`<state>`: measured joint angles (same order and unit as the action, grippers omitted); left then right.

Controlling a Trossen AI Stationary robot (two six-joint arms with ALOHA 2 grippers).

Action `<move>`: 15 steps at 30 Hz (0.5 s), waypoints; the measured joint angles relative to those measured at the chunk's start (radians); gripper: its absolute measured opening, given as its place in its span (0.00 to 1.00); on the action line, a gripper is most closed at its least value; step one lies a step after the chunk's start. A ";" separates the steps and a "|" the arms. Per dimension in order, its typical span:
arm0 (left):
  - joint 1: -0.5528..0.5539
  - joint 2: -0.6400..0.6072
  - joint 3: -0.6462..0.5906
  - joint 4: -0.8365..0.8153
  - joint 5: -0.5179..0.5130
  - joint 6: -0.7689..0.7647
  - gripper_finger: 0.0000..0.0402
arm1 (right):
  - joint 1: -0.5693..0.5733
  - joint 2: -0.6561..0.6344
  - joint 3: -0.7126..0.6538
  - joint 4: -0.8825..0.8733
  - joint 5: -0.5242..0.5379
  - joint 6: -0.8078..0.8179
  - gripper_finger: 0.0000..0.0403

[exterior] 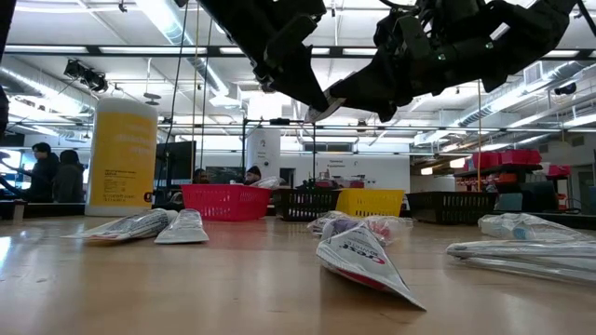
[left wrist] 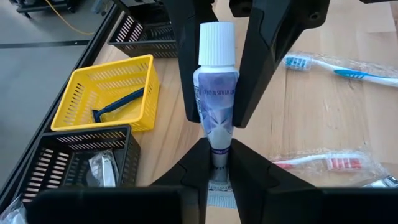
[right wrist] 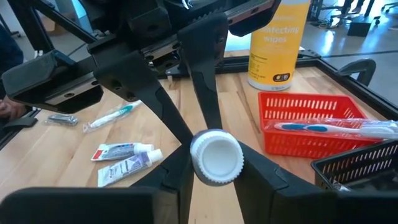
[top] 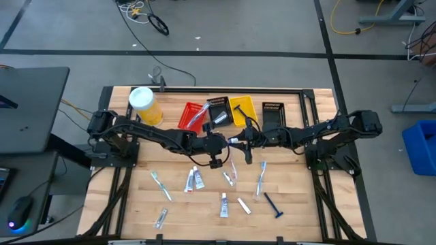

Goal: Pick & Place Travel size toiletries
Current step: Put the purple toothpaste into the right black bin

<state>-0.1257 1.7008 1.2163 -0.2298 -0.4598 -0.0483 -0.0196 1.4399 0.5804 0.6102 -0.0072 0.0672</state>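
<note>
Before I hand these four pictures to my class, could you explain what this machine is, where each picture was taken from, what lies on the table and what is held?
It is a robot with two dark arms, each ending in a two-finger gripper. One picture looks straight down on the wooden table, one looks level across it, and two come from cameras on the wrists. Scattered on the table are wrapped toothbrushes, small tubes and a blue razor. At the back stand a yellow canister and a row of slotted bins. At mid-table both arms hold one white-capped tube: the left gripper pinches its tail and the right gripper grips near the cap. It looks like a handover.
</note>
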 joint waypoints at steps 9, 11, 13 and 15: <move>0.000 0.000 -0.001 -0.001 -0.042 -0.037 0.29 | -0.002 0.000 0.000 -0.135 0.056 -0.001 0.25; 0.000 0.000 -0.001 -0.001 -0.058 -0.046 0.32 | -0.002 -0.005 0.000 -0.187 0.091 -0.002 0.25; 0.000 0.000 -0.001 -0.001 -0.058 -0.046 0.34 | -0.002 -0.028 0.000 -0.250 0.123 -0.004 0.25; 0.000 0.000 -0.001 -0.001 -0.058 -0.047 0.36 | -0.002 -0.074 0.000 -0.326 0.166 -0.004 0.26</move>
<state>-0.1261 1.7012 1.2156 -0.2307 -0.5175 -0.0948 -0.0212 1.3656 0.5800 0.2845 0.1587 0.0628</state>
